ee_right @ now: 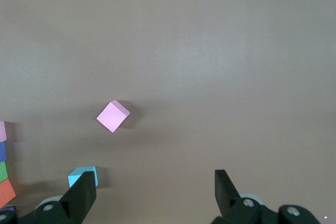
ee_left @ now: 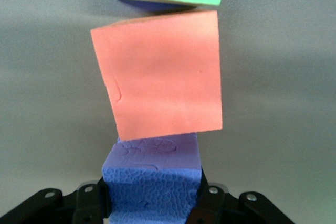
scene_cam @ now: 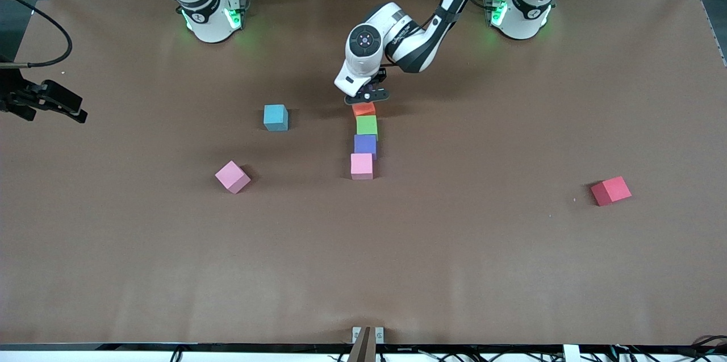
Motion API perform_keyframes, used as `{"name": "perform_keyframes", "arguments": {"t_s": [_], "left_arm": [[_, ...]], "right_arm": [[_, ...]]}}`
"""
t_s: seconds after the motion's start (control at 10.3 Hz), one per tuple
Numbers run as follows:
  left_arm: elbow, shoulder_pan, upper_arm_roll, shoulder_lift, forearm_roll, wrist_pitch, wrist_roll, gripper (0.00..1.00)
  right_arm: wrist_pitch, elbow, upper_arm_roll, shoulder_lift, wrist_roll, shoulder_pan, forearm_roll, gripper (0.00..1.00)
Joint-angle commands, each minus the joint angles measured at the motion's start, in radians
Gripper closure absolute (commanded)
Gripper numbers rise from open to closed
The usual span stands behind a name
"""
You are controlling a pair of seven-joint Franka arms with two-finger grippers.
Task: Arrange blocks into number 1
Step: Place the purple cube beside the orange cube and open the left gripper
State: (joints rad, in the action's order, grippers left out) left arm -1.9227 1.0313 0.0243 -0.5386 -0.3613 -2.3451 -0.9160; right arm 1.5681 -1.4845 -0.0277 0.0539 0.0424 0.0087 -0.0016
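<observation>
Matt foam blocks on a matt brown table

Purple block (ee_left: 152, 184): pebbled, dimpled foam face. Orange block (ee_left: 160, 74): smooth matt foam, faintly creased. Table (scene_cam: 363, 259): dull, paper-like covering. Arm shells: glossy white plastic.

From your right wrist camera you saw the right pincer (ee_right: 156, 198) hanging over the brown counter (ee_right: 210, 51) with its fingers (ee_right: 81, 198) spread wide and nothing between them. A pink block (ee_right: 113, 116) lay tilted on the counter, a light blue block (ee_right: 82, 176) near it. At the frame's edge ran a row of blocks: pink (ee_right: 2, 131), purple (ee_right: 2, 151), green (ee_right: 3, 171), orange (ee_right: 6, 193).
</observation>
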Motion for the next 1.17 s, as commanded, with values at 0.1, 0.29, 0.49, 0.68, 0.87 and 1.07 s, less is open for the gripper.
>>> {"name": "perform_keyframes", "arguments": {"t_s": [0.1, 0.29, 0.49, 0.68, 0.87, 1.07], "left_arm": [[0.022, -0.011, 0.009, -0.027, 0.024, -0.025, 0.029, 1.0], [0.047, -0.011, 0.008, -0.052, 0.022, -0.026, 0.029, 1.0], [0.047, -0.013, 0.003, -0.054, 0.022, -0.026, 0.043, 1.0], [0.044, -0.025, 0.003, -0.054, 0.022, -0.025, 0.048, 1.0], [0.044, -0.03, 0.003, -0.058, 0.021, -0.02, 0.04, 1.0], [0.044, -0.04, 0.003, -0.058, 0.021, -0.014, 0.036, 1.0]], "right_arm": [[0.003, 0.007, 0.012, -0.005, -0.001, -0.018, -0.003, 0.0], [0.001, 0.007, 0.012, -0.005, -0.004, -0.018, -0.012, 0.0], [0.001, 0.007, 0.012, -0.005, -0.007, -0.016, -0.015, 0.0], [0.001, 0.007, 0.012, -0.006, -0.007, -0.018, -0.009, 0.0], [0.001, 0.007, 0.012, -0.008, -0.003, -0.018, -0.008, 0.0], [0.001, 0.007, 0.012, -0.009, -0.003, -0.019, -0.005, 0.0]]}}
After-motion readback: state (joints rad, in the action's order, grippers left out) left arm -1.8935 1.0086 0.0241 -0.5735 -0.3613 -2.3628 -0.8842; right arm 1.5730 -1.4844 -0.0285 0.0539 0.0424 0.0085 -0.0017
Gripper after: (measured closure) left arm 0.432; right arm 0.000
